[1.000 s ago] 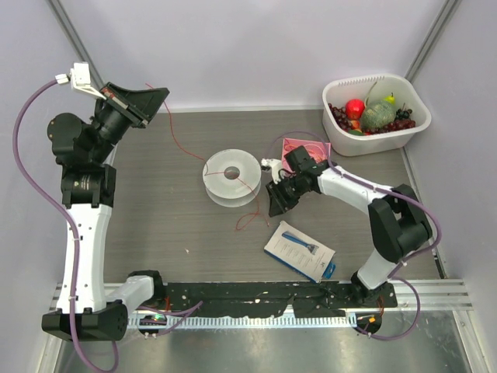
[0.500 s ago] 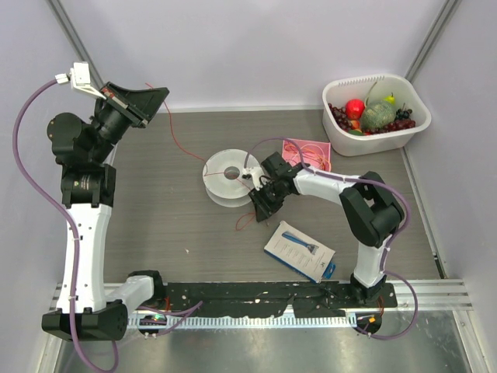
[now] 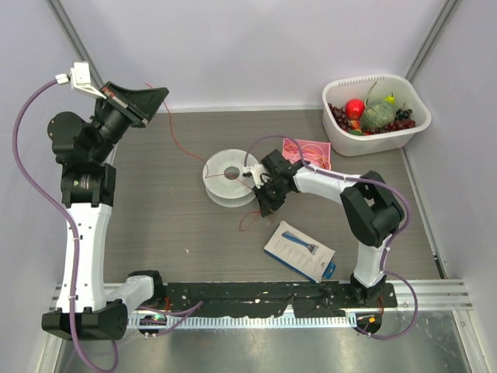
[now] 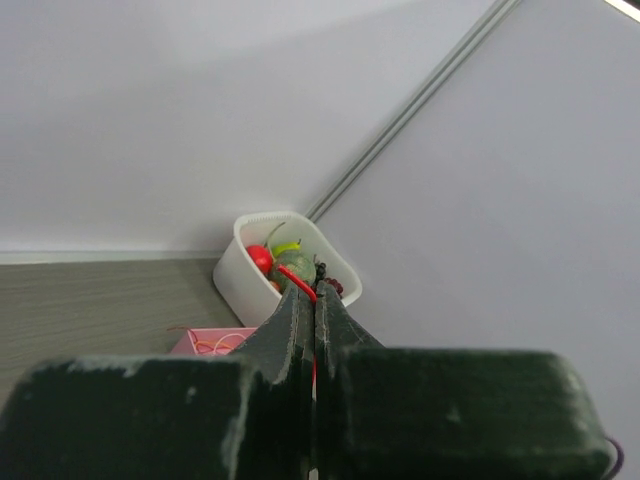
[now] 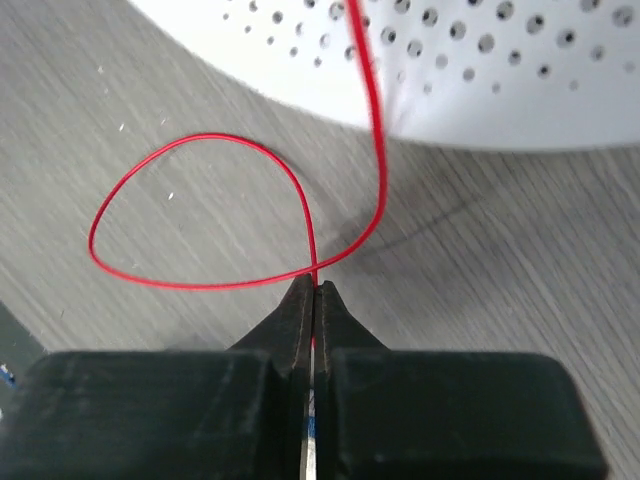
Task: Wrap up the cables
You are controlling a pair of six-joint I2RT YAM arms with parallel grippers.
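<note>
Red wire [image 5: 190,138]: hair-fine, lying partly on the grey surface [image 3: 155,217], partly in the air. In the right wrist view it forms one loose loop on the surface; the loop crosses itself right at the tips of the right pincer [image 5: 315,290]. One strand rises from that crossing over the perforated white flange of the spool [image 5: 480,80].

Right pincer: fingers together, clamped on the red wire at the crossing. In the top view it [image 3: 264,200] sits just beside the spool [image 3: 217,185], on the spool's right edge, low over the surface.

Top view: a long strand runs from the spool up and left to the left pincer [image 3: 159,95], which is raised near the back left corner.

Left pincer [image 4: 315,290]: fingers pressed together, a red strand showing at the tips; clamped on the red wire.

Surroundings: pink open box with cables just behind the right pincer. White tub [image 3: 377,78] with fruit at the back right. Blue-and-white packet [image 3: 299,250] lies near the front
</note>
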